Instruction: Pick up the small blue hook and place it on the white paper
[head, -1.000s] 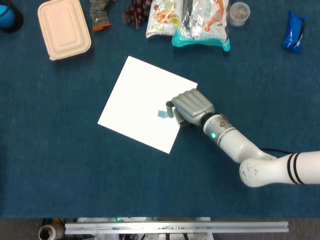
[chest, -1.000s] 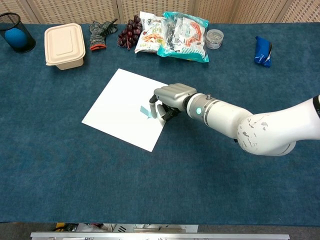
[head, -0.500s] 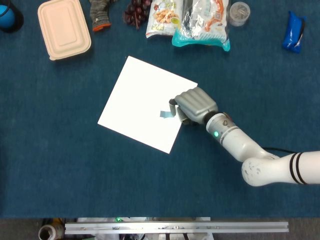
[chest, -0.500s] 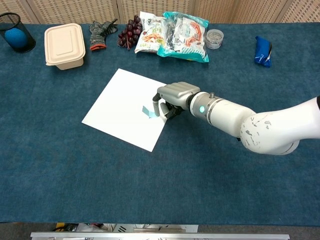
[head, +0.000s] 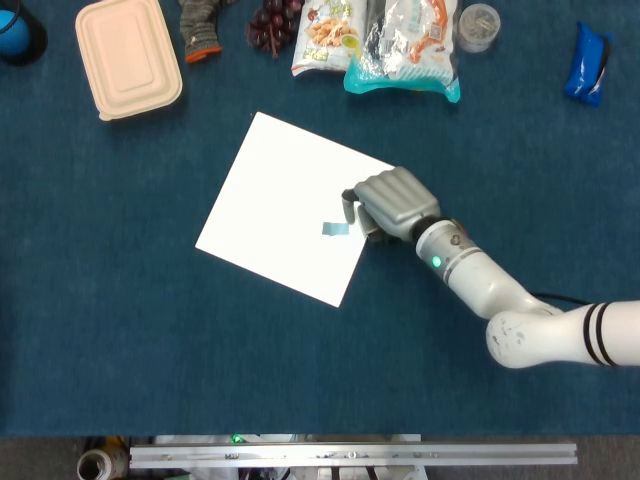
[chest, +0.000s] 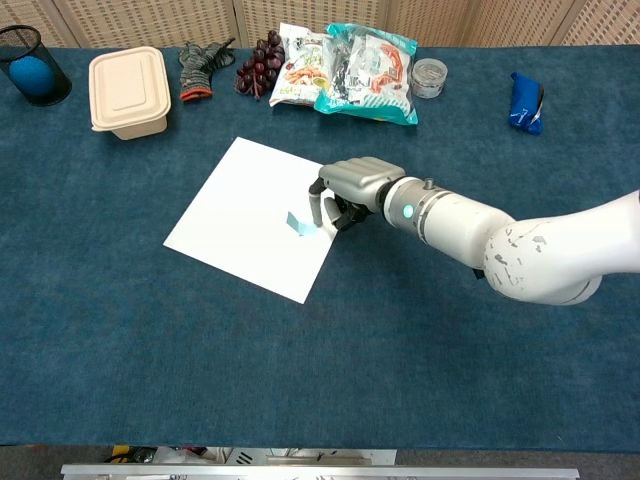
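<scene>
The small blue hook (head: 336, 229) (chest: 297, 221) lies on the right part of the white paper (head: 270, 190) (chest: 240, 200), which lies tilted mid-table. My right hand (head: 392, 204) (chest: 356, 188) reaches in from the right, over the paper's right edge. Its fingers are curled down, and the fingertips (head: 348, 208) (chest: 316, 212) meet the hook's right end, without pinching it. The hook rests on the sheet. My left hand shows in neither view.
Along the far edge stand a beige lidded box (head: 128, 55), a glove (head: 200, 28), dark grapes (head: 270, 25), snack bags (head: 400, 45), a small clear jar (head: 478, 26) and a blue packet (head: 586, 62). A black cup with a blue ball (chest: 32, 70) is far left.
My right hand has shifted slightly right and away from me over the paper's edge, and the blue hook has slid a little to the right with it.
</scene>
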